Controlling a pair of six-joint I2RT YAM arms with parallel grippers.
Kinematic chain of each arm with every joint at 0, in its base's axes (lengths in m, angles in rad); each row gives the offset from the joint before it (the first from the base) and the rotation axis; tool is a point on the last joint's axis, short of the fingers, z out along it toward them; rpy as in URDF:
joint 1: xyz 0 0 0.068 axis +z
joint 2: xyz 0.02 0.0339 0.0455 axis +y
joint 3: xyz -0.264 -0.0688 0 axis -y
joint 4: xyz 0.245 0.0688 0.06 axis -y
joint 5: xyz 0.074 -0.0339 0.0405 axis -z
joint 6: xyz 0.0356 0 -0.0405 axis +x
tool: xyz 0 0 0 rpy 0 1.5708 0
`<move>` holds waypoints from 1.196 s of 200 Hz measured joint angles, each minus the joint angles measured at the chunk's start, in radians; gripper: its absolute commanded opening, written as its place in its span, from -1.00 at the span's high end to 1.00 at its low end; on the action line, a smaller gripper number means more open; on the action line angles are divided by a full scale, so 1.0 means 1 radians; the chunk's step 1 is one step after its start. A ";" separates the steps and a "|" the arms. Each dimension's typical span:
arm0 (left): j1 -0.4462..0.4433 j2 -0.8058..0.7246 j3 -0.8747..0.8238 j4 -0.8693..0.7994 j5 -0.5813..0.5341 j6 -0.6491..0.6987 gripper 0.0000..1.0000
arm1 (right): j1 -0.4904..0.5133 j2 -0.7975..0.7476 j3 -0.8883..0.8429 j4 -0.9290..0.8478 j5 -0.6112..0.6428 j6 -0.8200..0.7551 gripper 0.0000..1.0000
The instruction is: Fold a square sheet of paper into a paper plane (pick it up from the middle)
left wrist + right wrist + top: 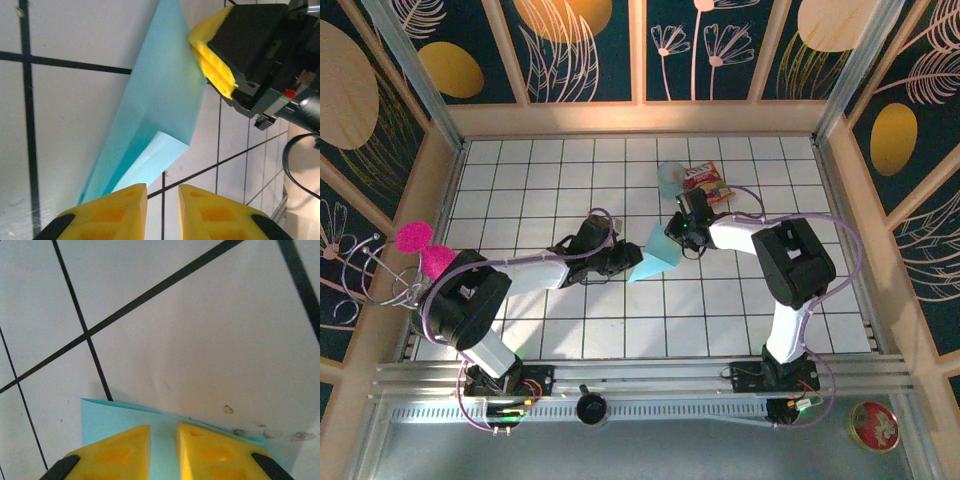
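**Two tools bracket a part-folded sheet at the middle of the surface**

The teal sheet of paper (660, 258) lies on the white tiled surface (570, 320) between the arms. It is creased into a long tapering shape, with its wide end toward the right tool (686, 232) and its narrow end toward the left tool (623, 260). The right tool stands over the wide end with its jaws narrow, and paper shows beneath them and through the gap. It looks placed to anchor that end, though I cannot tell whether it actually touches. The left tool's jaws are also narrow, with bare tile in the gap. It sits at the narrow end just beside a turned-over flap, probably so it can press the crease while the far end is steadied. A pale blue cup (671, 178) and a snack packet (708, 183) stand beyond the right tool, apart from the sheet.
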 measured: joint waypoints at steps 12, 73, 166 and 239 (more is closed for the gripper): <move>-0.010 0.000 -0.007 0.026 0.001 -0.024 0.57 | 0.002 0.000 0.000 0.000 0.002 0.017 0.56; -0.023 0.046 -0.007 0.060 -0.032 -0.067 0.72 | 0.002 -0.003 -0.008 0.007 0.005 0.051 0.56; -0.023 0.156 0.034 0.003 -0.092 -0.086 0.76 | -0.031 -0.089 -0.060 0.013 -0.067 0.020 0.11; 0.016 0.167 -0.016 0.114 -0.020 -0.174 0.72 | -0.080 -0.394 -0.279 0.071 -0.256 -0.004 -0.08</move>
